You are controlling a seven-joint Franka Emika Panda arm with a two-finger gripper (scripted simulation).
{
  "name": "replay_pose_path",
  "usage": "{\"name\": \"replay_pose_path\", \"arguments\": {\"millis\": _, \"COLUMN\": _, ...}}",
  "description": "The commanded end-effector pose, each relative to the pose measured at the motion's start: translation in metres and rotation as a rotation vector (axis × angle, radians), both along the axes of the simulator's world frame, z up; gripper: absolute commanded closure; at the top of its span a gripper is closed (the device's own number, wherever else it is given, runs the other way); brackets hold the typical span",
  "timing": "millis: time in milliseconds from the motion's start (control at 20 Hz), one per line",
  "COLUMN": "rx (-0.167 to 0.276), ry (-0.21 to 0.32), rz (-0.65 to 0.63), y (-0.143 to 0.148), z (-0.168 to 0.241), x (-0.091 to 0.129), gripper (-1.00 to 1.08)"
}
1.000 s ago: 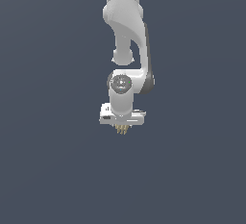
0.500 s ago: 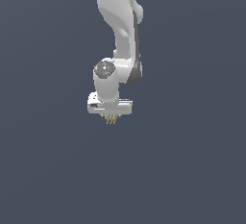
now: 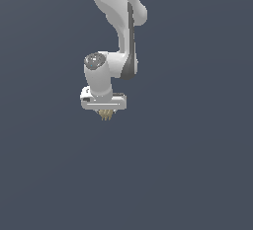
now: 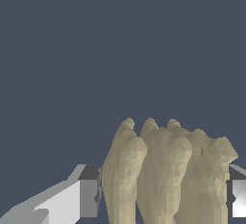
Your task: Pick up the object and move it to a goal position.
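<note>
The object (image 3: 105, 115) is a tiny tan-yellow ribbed bunch that hangs just under the white hand of the arm in the exterior view. My gripper (image 3: 105, 114) is shut on it and holds it in the air. In the wrist view the object (image 4: 166, 172) fills the space between my two fingers (image 4: 79, 196), which press on both its sides. Its upper part is hidden inside the hand in the exterior view.
The white arm (image 3: 116, 21) comes down from the top of the exterior view. Around it there is only a plain dark grey-blue background with no other objects in view.
The arm has swung toward the exterior view's left and slightly up, carrying the object with it. The grip on the object is unchanged.
</note>
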State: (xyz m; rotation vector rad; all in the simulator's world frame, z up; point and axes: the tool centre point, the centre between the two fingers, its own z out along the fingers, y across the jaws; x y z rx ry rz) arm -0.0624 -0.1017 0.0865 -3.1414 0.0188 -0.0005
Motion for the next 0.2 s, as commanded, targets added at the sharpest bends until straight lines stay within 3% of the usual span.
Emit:
{"name": "replay_pose_path", "arguments": {"millis": 0, "rx": 0.000, "ry": 0.000, "rz": 0.001, "y": -0.0034, "z": 0.0016, "x": -0.0026, "gripper": 1.08}}
{"name": "replay_pose_path", "arguments": {"millis": 150, "rx": 0.000, "ry": 0.000, "rz": 0.001, "y": -0.0036, "z": 0.0016, "x": -0.0018, "gripper": 1.08}}
